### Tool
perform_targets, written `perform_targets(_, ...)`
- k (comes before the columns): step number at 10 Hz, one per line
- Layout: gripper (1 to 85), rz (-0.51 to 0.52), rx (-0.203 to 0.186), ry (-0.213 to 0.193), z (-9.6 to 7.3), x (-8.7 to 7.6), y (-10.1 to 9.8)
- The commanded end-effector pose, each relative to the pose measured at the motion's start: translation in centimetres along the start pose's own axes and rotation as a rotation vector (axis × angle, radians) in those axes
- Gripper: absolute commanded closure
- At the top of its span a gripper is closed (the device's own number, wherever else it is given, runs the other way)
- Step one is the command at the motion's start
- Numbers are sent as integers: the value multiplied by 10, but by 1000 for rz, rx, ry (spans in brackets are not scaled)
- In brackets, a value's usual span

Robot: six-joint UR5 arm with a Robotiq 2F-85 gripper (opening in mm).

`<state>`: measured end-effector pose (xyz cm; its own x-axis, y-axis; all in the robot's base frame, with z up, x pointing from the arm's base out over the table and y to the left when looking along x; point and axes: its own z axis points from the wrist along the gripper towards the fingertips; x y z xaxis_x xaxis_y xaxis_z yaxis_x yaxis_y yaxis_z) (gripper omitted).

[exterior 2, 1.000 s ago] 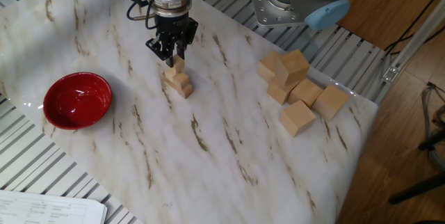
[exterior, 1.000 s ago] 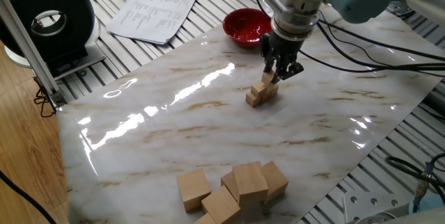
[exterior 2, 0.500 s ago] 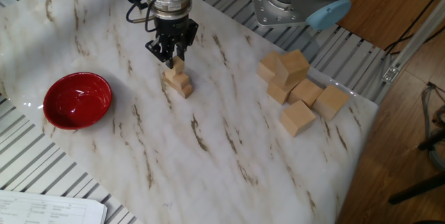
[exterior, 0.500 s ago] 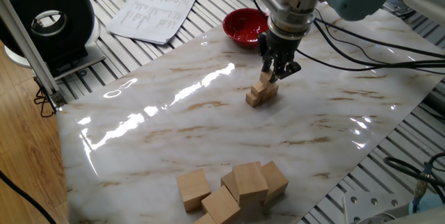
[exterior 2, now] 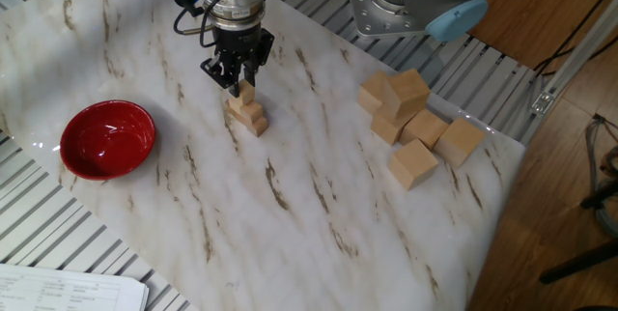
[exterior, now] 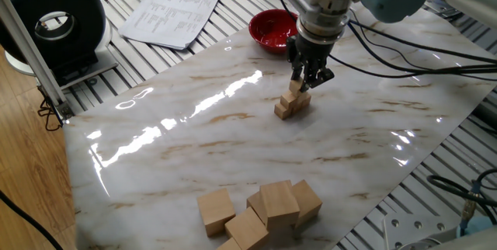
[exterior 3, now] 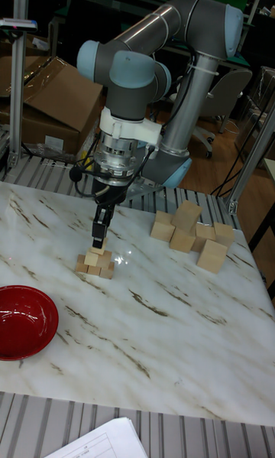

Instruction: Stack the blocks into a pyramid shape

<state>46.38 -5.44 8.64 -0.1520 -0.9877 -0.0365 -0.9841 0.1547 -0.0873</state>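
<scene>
On the far left of the tall fixed view, a red bowl (exterior 3: pixel 23 322) sits at the edge of the marble table (exterior 3: pixel 168 336). To its right, well apart from it, stand the blocks (exterior 3: pixel 95 263): small tan cubes packed in a low heap, with one cube (exterior 3: pixel 97 251) on top of the lower ones. The gripper (exterior 3: pixel 99 238) hangs straight down at that top cube, fingers narrow and close together; they pinch the cube between their tips. From one fixed view the fingertips (exterior: pixel 303 84) overlap the top of the heap (exterior: pixel 292 102), and from the other fixed view the gripper (exterior 2: pixel 238 82) sits right over the small stack (exterior 2: pixel 248 113). Further right, near the table's back corner, lies a loose cluster of much larger wooden cubes (exterior 3: pixel 191 235), some touching, one resting atop others.
</scene>
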Motion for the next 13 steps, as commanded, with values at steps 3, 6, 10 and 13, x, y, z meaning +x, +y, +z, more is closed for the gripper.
perform_targets(3, 847, 4, 2, -20, 2, -7, -3)
perform_targets(6, 847, 1, 4, -17, 3, -8, -3)
perform_targets(10, 847, -16, 12, -6, 5, -5, -7)
perform_targets(13, 847, -14, 12, -8, 6, -4, -7)
